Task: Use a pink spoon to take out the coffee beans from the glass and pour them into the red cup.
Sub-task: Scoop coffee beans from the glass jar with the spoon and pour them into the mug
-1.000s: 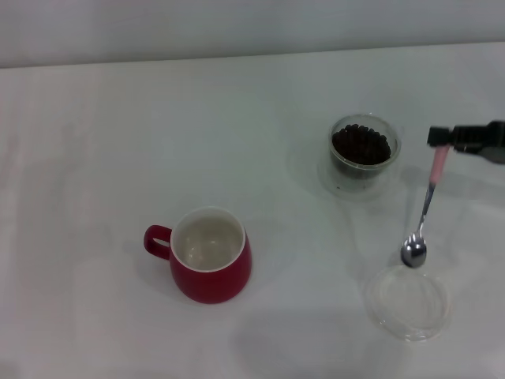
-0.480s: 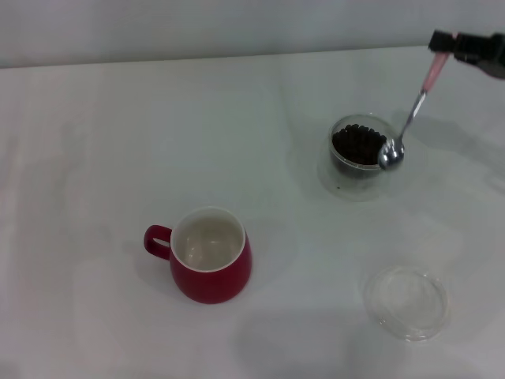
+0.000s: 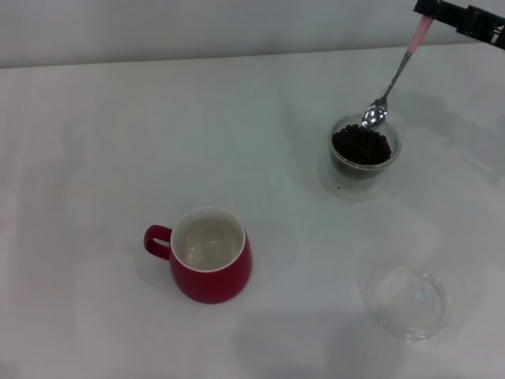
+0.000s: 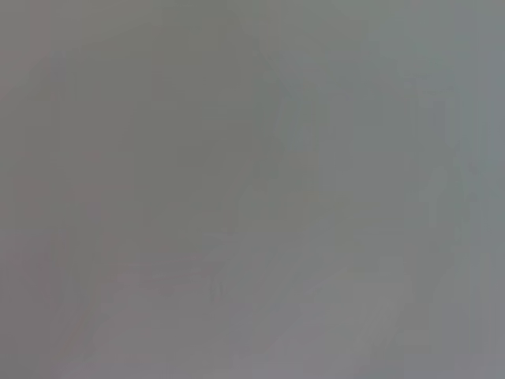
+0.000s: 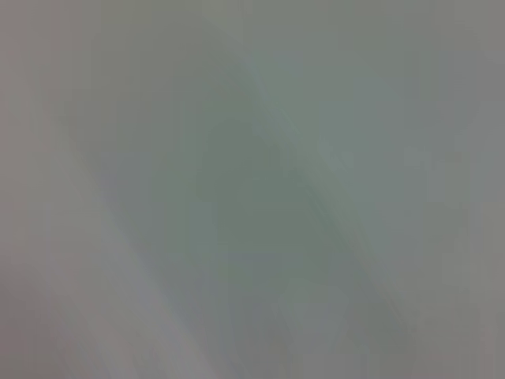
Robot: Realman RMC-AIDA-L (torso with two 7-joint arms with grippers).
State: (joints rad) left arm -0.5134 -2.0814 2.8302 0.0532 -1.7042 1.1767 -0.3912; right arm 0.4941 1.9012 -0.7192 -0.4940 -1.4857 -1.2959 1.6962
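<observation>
head view: we see the right gripper (image 3: 428, 14) at the upper right corner of the frame, clamped on the pale handle of the pink spoon (image 3: 392, 79). the spoon slants down and to the left, its metal bowl hanging over the far rim of the glass (image 3: 364, 154); we cannot tell whether it touches the rim. the glass stands right of centre and holds the coffee beans (image 3: 360, 145). the red cup (image 3: 207, 254) sits lower left of centre, well apart from the glass, handle to the left, white inside showing. a flat clear dish (image 3: 407, 302) lies at lower right on the white table (image 3: 118, 142). both wrist views show only blank grey; the left gripper appears nowhere.
</observation>
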